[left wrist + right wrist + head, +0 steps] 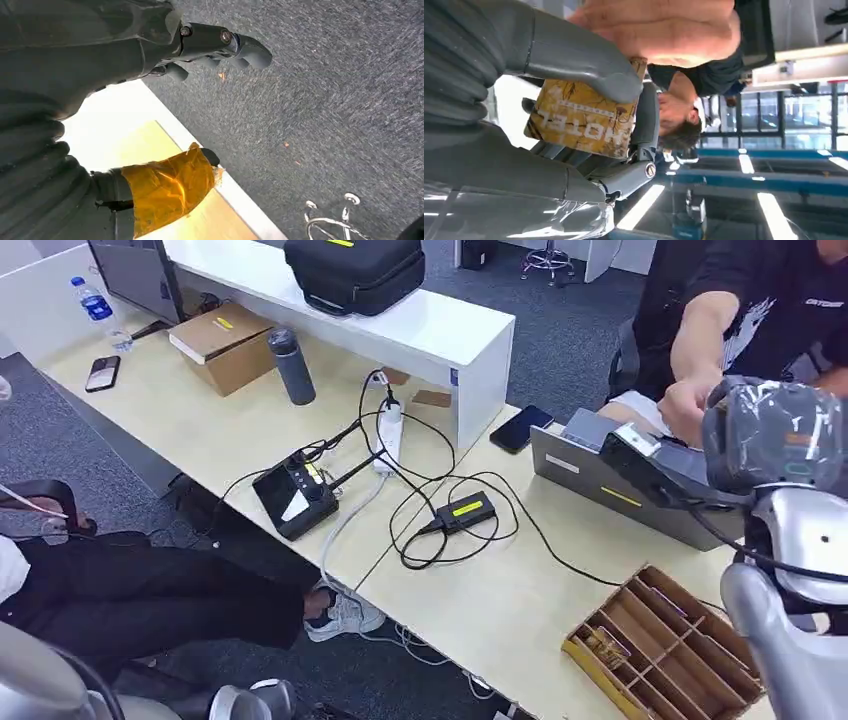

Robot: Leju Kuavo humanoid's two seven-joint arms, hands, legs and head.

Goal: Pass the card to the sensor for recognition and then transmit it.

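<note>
We see the right hand, raised at three o'clock in the head view, pinching the card flat under its thumb, a person's hand touching the card's far edge.

Pale desk with divided wooden tray

The head view is evenly bright, with soft, weak shadows on the tabletop. In the left wrist view a pale surface is overexposed and the carpet is streaked by blur. Ceiling light strips glare in the right wrist view.
</note>
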